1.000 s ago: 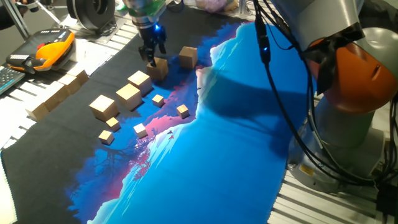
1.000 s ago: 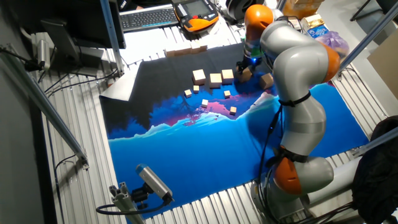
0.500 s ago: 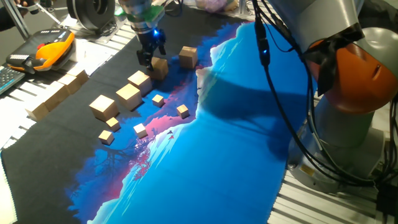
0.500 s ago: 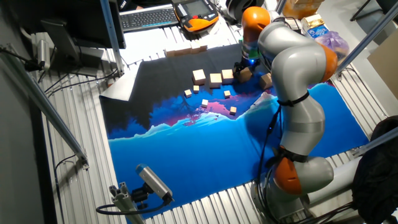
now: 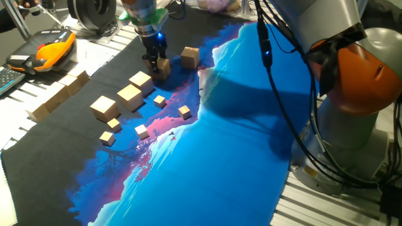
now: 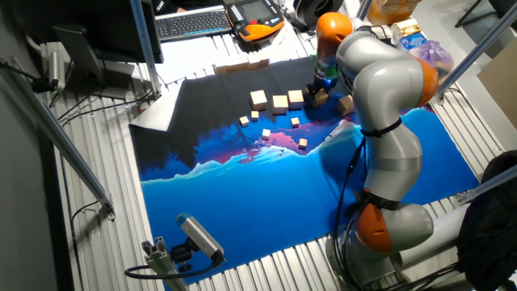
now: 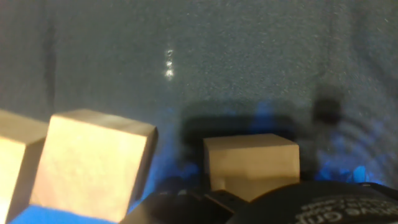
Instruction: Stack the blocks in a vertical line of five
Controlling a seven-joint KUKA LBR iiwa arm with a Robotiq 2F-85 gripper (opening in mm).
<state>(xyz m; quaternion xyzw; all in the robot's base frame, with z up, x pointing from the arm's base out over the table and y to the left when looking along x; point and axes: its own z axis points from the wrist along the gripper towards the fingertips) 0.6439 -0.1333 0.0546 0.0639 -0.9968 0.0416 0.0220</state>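
Wooden, light tan, lying singly on the dark end of the mat [image 5: 251, 144]: five large blocks [image 5: 130, 96], none stacked, so the whole tower yet to build. Low over the target block [image 5: 162, 68] with the gripper [image 5: 154, 60], open fingers astride it, slightly left of its centre. Still parted, not yet clamped, though no fingertips visible in the hand view, and small in the fixed views. In the hand view, shows the target block just ahead of the dark housing, right of centre, with a neighbouring block [image 7: 93, 165] near on the left and apart from it.

Looks like the grasp step, barely begun.

Risks from here, as judged:
- Closing off-centre and pinching an edge or a corner instead of two flat faces; likely to twist the cube, or squirt it out across the cloth.
- Pushing instead of gripping, and sliding the cube toward the lone block [image 5: 189, 56] further right.
- Clipping the neighbouring block with the outer finger, given the narrow gap, and knocking the row askew.
- Lifting a tilted cube and setting it down crooked; bad for a tower of five, where any early lean compounds.
- Dragging over the soft mat and wrinkling it under the future base.
- Disturbing the tiny cubes [image 5: 159, 100] scattered nearer the camera on the way across.
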